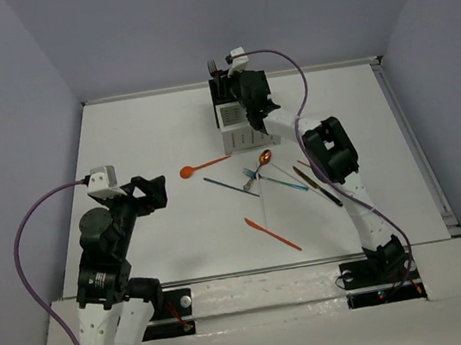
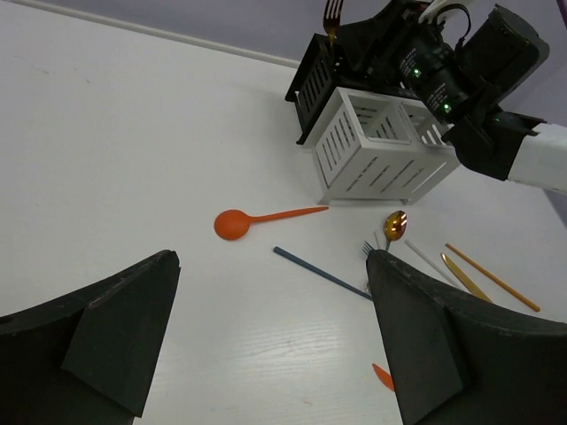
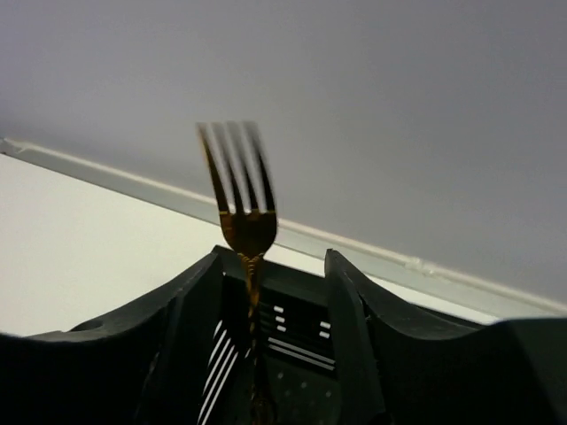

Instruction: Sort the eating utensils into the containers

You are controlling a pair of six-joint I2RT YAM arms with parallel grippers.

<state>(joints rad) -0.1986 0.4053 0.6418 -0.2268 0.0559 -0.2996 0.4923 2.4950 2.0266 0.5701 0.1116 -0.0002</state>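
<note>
The containers stand at the back centre as one block, two white in front and two black behind. A gold fork stands upright in a black container. My right gripper hangs over that container with the fork's handle between its jaws, which are apart. It also shows in the top view. My left gripper is open and empty above the table. An orange spoon and a dark blue chopstick lie ahead of it.
In front of the block lie a gold spoon, an orange chopstick and a black-handled gold knife. An orange knife lies nearer. Grey walls enclose the table. Purple cables arc over both arms.
</note>
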